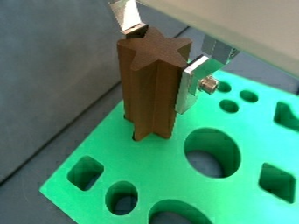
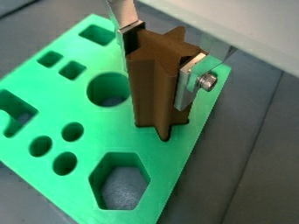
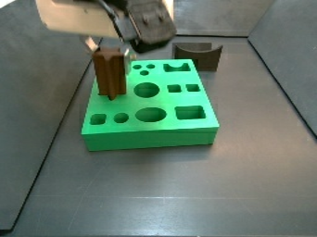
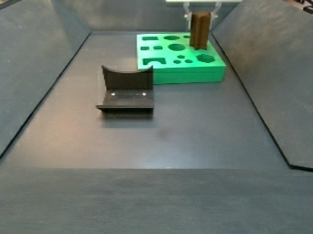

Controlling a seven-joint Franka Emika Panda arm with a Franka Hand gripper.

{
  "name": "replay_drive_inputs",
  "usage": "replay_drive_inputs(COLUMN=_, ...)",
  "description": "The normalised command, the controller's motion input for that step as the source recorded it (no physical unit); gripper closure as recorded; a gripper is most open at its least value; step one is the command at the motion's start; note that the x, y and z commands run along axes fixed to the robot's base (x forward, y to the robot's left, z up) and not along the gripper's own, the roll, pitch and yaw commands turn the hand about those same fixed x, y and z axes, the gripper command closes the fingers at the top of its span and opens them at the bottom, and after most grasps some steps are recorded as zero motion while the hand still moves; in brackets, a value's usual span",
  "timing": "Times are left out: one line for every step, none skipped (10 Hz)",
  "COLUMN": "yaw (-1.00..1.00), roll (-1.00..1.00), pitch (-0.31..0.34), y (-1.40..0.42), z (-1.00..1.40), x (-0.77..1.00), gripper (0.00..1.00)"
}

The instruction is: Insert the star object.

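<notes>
The star object (image 1: 149, 87) is a tall brown ridged peg, also seen in the wrist view (image 2: 152, 83). It stands upright with its lower end at the top face of the green block (image 1: 105, 162), near the middle of one edge. How deep it sits I cannot tell. My gripper (image 1: 160, 68) is shut on the peg's upper part, one silver finger on each side. Both side views show the gripper (image 3: 111, 46) (image 4: 199, 13) above the peg (image 3: 109, 74) (image 4: 199, 33) at the block's edge (image 3: 186, 131) (image 4: 184, 75).
The green block has several shaped holes: round (image 1: 212, 150), hexagonal (image 2: 121, 182), square (image 3: 190, 113). The dark fixture (image 4: 124, 90) stands on the grey floor away from the block, also seen in a side view (image 3: 198, 54). Dark walls surround the floor.
</notes>
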Motion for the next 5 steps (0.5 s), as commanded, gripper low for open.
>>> replay_drive_inputs(yaw=0.0, roll=-0.04, pitch=-0.03, y=0.0, z=-0.55, x=0.02, gripper=1.0)
replay_drive_inputs(yaw=0.0, roll=0.0, pitch=-0.044, y=-0.01, z=-0.67, x=0.02, gripper=1.0)
replay_drive_inputs(yaw=0.0, roll=0.01, pitch=-0.053, y=-0.04, z=-0.67, x=0.03, gripper=1.0)
replay_drive_inputs(yaw=-0.01, roll=-0.1, pitch=-0.069, y=0.0, z=-0.21, x=0.0, gripper=1.0)
replay_drive_inputs(yaw=0.0, roll=0.0, pitch=0.0, y=0.0, z=0.0, x=0.0, gripper=1.0)
